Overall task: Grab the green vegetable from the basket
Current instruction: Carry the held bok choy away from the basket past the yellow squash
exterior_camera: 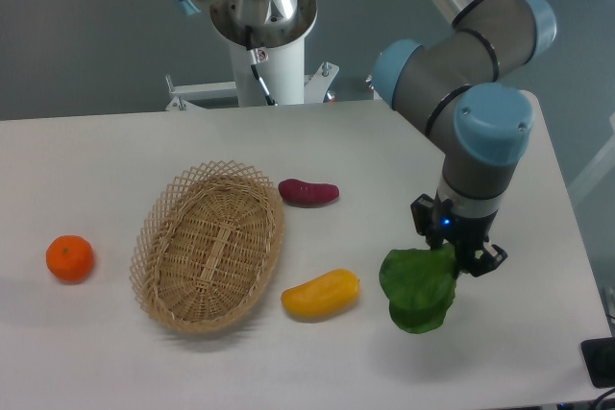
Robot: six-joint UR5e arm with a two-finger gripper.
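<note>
**Green vegetable held at the right side of the table, well away from the basket**

You had the gripper (459,258) closed on the green vegetable (418,289), its fingers pinched onto the top right edge of the leafy body. The vegetable hung down and to the left of the fingers, so most of its dark green bulk sat below the gripper rather than between the jaws. The pale stem end could not be made out; it was either hidden behind the fingers or turned away from the camera. The lowest leaf hung well above the table (96,160).

The basket (208,247) lay well apart from the gripper, toward the left of the table's middle, and nothing could be seen inside it. Between the basket and the held vegetable lay the yellow vegetable (321,295), just off the basket's lower right rim. The purple-red sweet potato (308,192) rested near the basket's upper right rim. An orange (69,258) sat alone to the left of the basket.

The arm reached down from the upper right, its wrist roughly upright over the vegetable.
</note>
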